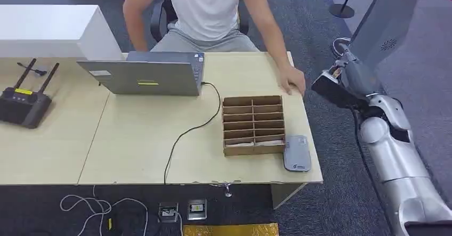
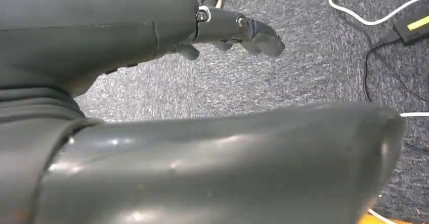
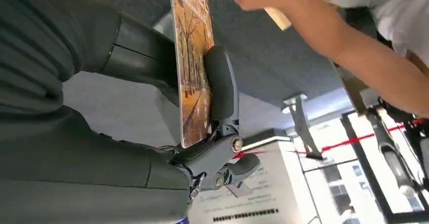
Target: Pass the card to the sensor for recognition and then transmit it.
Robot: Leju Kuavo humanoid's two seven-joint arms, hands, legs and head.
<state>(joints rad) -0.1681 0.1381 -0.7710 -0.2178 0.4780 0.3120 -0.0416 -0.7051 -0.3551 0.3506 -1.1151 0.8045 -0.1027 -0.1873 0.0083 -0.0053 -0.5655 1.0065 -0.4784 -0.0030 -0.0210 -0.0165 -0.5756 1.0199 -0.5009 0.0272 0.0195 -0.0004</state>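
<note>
A card [image 3: 194,57] printed with orange trees stands edge-on in the right wrist view, pinched between the thumb [image 3: 220,85] and the fingers of my right hand [image 3: 152,77]. In the head view my right hand [image 1: 341,86] is raised off the table's right end, close to a person's hand [image 1: 292,80] resting on the table edge. The grey sensor pad [image 1: 297,153] lies at the table's front right corner, beside a cardboard slotted box [image 1: 253,125]. My left hand [image 2: 152,37] hangs over grey carpet, its fingers [image 2: 253,32] loosely spread and holding nothing.
A person sits behind the table [image 1: 138,140], with a grey laptop [image 1: 146,75] in front of them and a black cable [image 1: 186,132] running to the front edge. A black router [image 1: 24,103] stands at the far left. Cables and sockets [image 1: 184,210] lie on the floor.
</note>
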